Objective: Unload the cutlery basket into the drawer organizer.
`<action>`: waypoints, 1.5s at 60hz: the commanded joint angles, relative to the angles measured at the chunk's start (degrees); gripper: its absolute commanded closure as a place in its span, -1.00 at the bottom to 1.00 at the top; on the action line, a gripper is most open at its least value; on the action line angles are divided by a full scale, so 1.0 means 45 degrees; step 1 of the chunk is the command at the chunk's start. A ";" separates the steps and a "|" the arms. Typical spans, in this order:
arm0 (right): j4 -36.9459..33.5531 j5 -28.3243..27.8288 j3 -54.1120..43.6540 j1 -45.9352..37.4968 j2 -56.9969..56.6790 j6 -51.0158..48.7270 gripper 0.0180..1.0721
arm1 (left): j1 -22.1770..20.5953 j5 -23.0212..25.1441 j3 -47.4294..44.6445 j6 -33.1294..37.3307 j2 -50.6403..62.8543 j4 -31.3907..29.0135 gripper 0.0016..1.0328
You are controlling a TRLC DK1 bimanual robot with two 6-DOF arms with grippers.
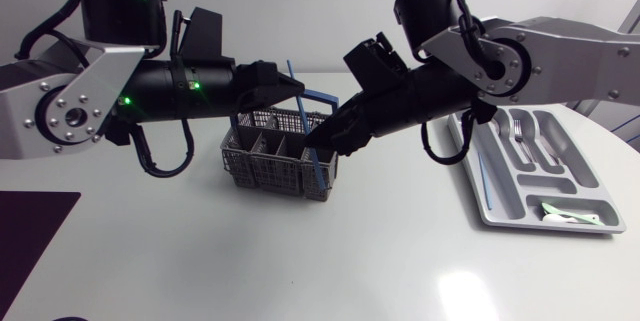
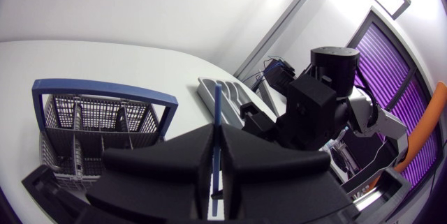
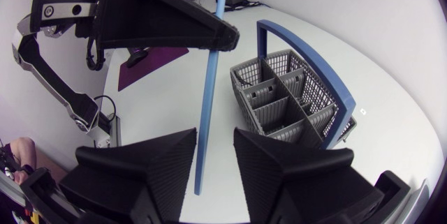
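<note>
Blue thin plastic rod (image 1: 290, 69) stands almost upright over the grey mesh cutlery basket (image 1: 262, 166). My left gripper (image 1: 298, 89) pinches it near the top, the arm stretched level. My right gripper (image 3: 209, 175) slopes down, its fingers spread around the rod's lower part.

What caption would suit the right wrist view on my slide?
Left hand holds a blue stick near the cutlery basket, its lower part between the open fingers of the right hand.

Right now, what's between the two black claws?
A thin blue stick: the left gripper grips it, and it hangs between the right gripper's open fingers; see right wrist view.
</note>
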 commanded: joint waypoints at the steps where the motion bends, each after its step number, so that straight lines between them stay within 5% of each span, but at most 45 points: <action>1: 0.0064 -0.0033 0.0268 0.0195 0.0279 0.0337 0.61 | -0.0039 0.0235 0.0441 -0.0402 0.0189 -0.0005 0.93; 24: -0.0151 0.0045 0.0248 0.0469 0.0514 0.0200 0.89 | 0.0000 0.0274 0.0246 -0.0402 -0.0104 0.0074 0.89; 41: -0.0561 0.0143 -0.0397 0.0371 0.0240 -0.0307 0.89 | 0.0234 0.0254 0.0383 -0.0285 -0.0534 0.0015 0.00; 54: -0.1499 0.0162 -0.1412 -0.0508 -0.0619 -0.1792 0.89 | 0.1621 0.0235 0.1535 0.0477 -0.1198 -0.0708 -0.05; 74: -0.5190 -0.0111 -0.2721 -0.6563 -0.2045 -0.8745 0.89 | 0.4043 0.0235 0.2687 0.6180 -0.1530 -0.4770 -0.12; 90: -0.6889 0.0143 -0.2564 -1.1426 -0.1459 -1.4800 0.89 | 0.4980 0.0157 0.1984 0.9148 -0.1686 -0.6098 -0.12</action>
